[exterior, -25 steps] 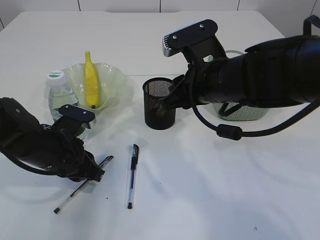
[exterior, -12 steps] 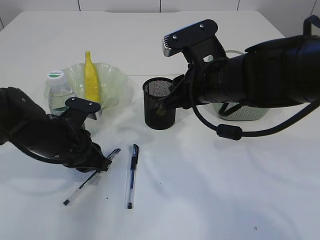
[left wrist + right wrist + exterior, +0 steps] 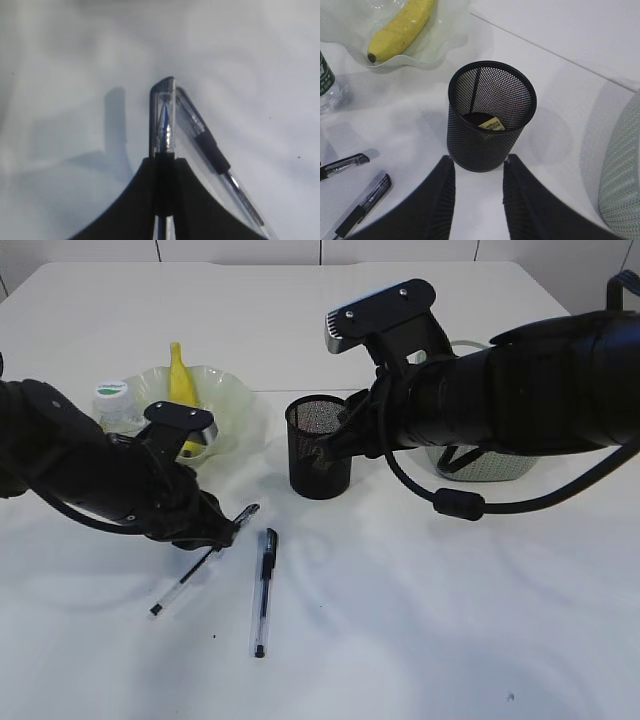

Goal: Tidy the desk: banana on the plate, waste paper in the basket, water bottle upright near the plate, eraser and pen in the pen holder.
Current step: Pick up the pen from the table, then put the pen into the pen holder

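1. The banana (image 3: 180, 390) already lies in the plate (image 3: 232, 400) at the far left of the desk (image 3: 420, 640), so that part looks done.
2. The water bottle (image 3: 112, 405) stands upright just left of the plate, partly hidden behind the left arm; this also looks done.
3. The eraser (image 3: 491, 124) lies at the bottom of the pen holder (image 3: 490, 117), which stands near the middle of the desk.
4. The left gripper (image 3: 215, 533) is clamped on one pen (image 3: 197, 570), which hangs tilted, cap end up, left of and nearer than the holder. It is not yet in the holder.
5. A second pen (image 3: 262, 590) lies flat on the desk just right of the held one, untouched; it is probably left to do.
6. The right gripper (image 3: 477, 172) has its jaws apart high above the desk, higher than the rim of the holder; they do not press it.
7. The basket (image 3: 480, 465) sits at the far right, mostly hidden behind the right arm. No waste paper shows anywhere, so I cannot tell whether it is inside.
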